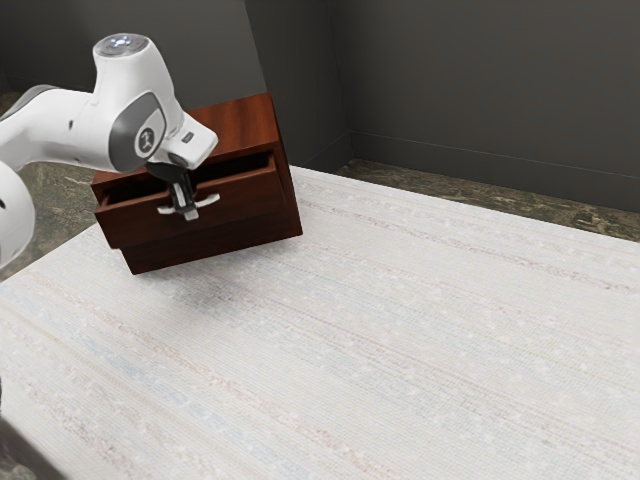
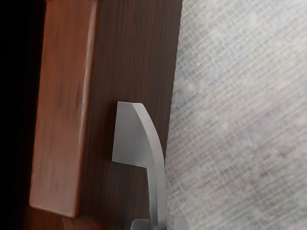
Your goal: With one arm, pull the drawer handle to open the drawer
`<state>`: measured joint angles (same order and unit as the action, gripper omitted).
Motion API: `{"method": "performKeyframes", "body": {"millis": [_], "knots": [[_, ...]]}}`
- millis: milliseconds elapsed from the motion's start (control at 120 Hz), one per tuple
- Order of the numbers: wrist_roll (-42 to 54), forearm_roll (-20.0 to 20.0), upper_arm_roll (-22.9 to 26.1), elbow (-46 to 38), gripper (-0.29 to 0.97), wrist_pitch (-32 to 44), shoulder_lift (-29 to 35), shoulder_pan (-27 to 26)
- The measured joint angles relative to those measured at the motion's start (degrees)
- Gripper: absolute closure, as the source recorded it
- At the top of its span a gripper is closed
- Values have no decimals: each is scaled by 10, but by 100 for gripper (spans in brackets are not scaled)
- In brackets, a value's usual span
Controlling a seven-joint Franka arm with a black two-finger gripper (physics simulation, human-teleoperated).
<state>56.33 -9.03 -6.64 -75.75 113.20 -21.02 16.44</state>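
1. My arm (image 1: 60,130) comes in from the exterior view's left, its last link tipped downward.
2. My gripper (image 1: 183,203) points down, fingers pinched narrowly on the handle (image 1: 207,200).

Gloss wood drawer (image 2: 129,57) w/ matt metal handle (image 2: 136,139)

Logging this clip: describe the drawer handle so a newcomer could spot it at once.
On the pale woven table stands a reddish-brown cabinet. Its drawer front carries the handle, clamped by the black gripper. It is the only light grey metal piece on dark wood.
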Motion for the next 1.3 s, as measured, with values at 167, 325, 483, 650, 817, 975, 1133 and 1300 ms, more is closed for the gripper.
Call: {"method": "performKeyframes", "body": {"millis": [167, 325, 483, 650, 817, 975, 1133, 1300], "knots": [[-4, -3, 5, -25, 78, -1, 17, 1], [-6, -5, 13, -54, 78, 0, 41, 0], [-9, -4, 21, -81, 77, -1, 61, 0], [-12, -5, 27, -108, 79, -1, 86, 0], [-16, -5, 30, -130, 79, 1, 104, -2], [-20, -6, 30, -148, 79, 4, 117, -3], [-25, -7, 34, -170, 79, 6, 133, -2], [-29, -7, 40, -191, 79, 7, 153, -1]]}}
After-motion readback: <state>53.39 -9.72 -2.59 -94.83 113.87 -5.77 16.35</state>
